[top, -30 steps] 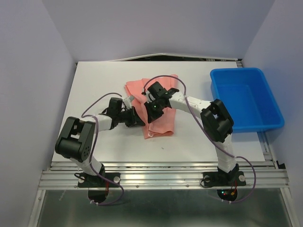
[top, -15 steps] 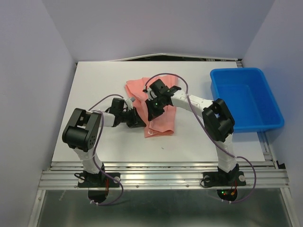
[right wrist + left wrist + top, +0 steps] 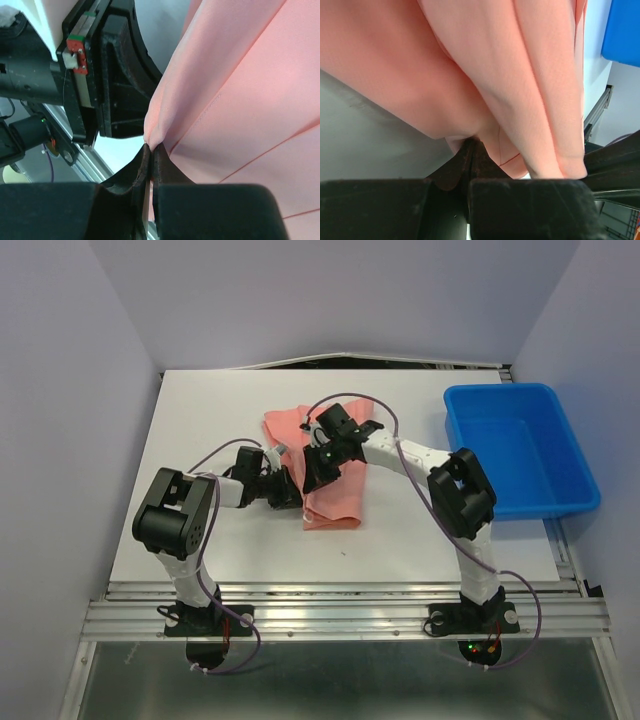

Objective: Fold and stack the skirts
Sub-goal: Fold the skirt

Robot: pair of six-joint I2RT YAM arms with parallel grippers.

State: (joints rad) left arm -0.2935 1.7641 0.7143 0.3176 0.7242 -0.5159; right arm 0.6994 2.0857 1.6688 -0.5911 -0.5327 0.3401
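A salmon-pink pleated skirt (image 3: 335, 498) lies partly folded in the middle of the white table (image 3: 200, 420). My left gripper (image 3: 291, 492) is shut on the skirt's left edge; in the left wrist view the tips (image 3: 471, 145) pinch a fold of the pink cloth (image 3: 510, 75). My right gripper (image 3: 313, 478) is shut on the skirt just beside the left one; in the right wrist view its tips (image 3: 151, 148) pinch a cloth edge (image 3: 240, 100), and the left gripper's body (image 3: 115, 75) shows close behind. Only one skirt is visible.
A blue plastic bin (image 3: 520, 448) stands at the right of the table, its inside showing nothing. Purple cables loop over both arms. Grey walls close the left, back and right sides. The table's metal rail (image 3: 340, 615) runs along the near edge.
My right gripper has moved up and slightly left, drawing the skirt's upper layer with it. The skirt's lower edge has shifted left. My left gripper has stayed on the left edge.
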